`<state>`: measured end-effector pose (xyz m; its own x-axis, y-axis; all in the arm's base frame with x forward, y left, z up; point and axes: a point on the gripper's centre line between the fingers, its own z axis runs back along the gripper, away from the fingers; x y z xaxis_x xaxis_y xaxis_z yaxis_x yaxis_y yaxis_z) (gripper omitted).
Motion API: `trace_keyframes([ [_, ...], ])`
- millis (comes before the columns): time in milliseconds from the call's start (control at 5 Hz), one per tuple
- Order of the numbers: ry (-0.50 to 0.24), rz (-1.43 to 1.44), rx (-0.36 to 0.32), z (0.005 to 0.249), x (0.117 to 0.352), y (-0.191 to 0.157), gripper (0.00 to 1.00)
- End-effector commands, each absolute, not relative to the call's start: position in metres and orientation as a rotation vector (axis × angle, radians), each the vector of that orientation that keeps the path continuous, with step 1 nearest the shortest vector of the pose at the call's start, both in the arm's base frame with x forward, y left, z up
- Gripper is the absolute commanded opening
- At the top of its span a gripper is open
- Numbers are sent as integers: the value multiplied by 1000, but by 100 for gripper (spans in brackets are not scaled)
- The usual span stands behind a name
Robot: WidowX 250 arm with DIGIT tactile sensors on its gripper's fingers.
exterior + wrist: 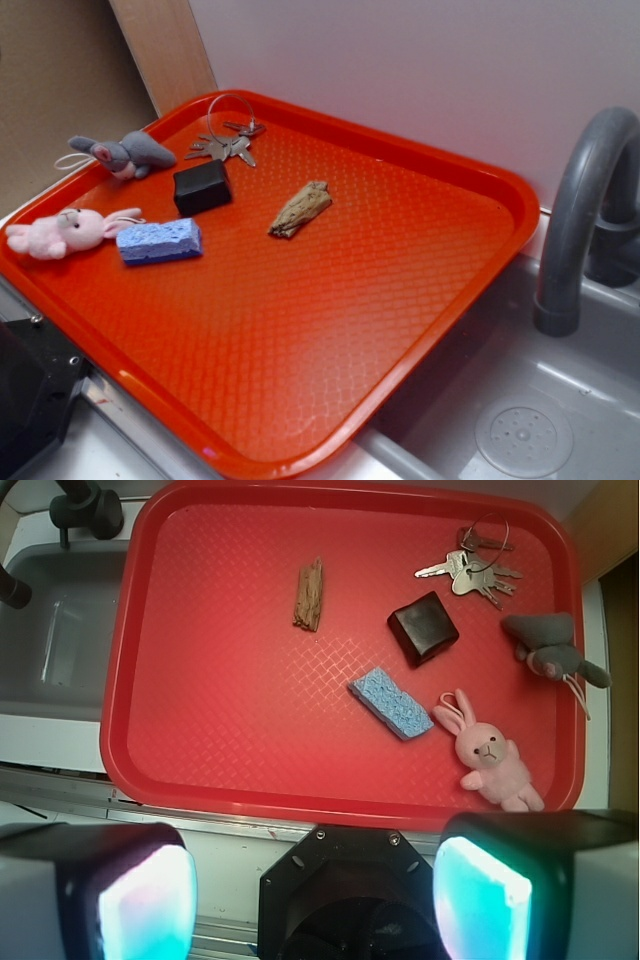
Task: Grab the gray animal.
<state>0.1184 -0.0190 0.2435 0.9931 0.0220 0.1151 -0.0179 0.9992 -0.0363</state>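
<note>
The gray animal (128, 153) is a small gray plush with floppy ears and a white string loop. It lies at the far left corner of the red tray (330, 300). In the wrist view the gray animal (550, 648) sits by the tray's right rim (575, 680). My gripper (315, 895) is open and empty, high above the tray's near edge over the robot base. Its two pads (480, 895) glow teal at the bottom of the wrist view. The gripper does not show in the exterior view.
On the tray lie a pale pink plush bunny (60, 232), a blue sponge (160, 241), a black block (202, 187), keys on a ring (228, 143) and a piece of wood (300, 209). A gray sink (520, 420) with a faucet (580, 210) is to the right.
</note>
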Motion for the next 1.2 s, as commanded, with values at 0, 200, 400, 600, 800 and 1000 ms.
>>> trace_keyframes([
  [0, -116, 20, -35, 243, 118, -19, 100],
  [200, -169, 76, 7, 238, 146, 1, 100],
  [400, -200, 129, 48, 231, 168, 27, 100],
  [600, -250, 168, 118, 222, 194, 58, 100],
  [800, -291, 197, 225, 203, 217, 99, 100],
  [1000, -269, 216, 303, 172, 231, 134, 100],
])
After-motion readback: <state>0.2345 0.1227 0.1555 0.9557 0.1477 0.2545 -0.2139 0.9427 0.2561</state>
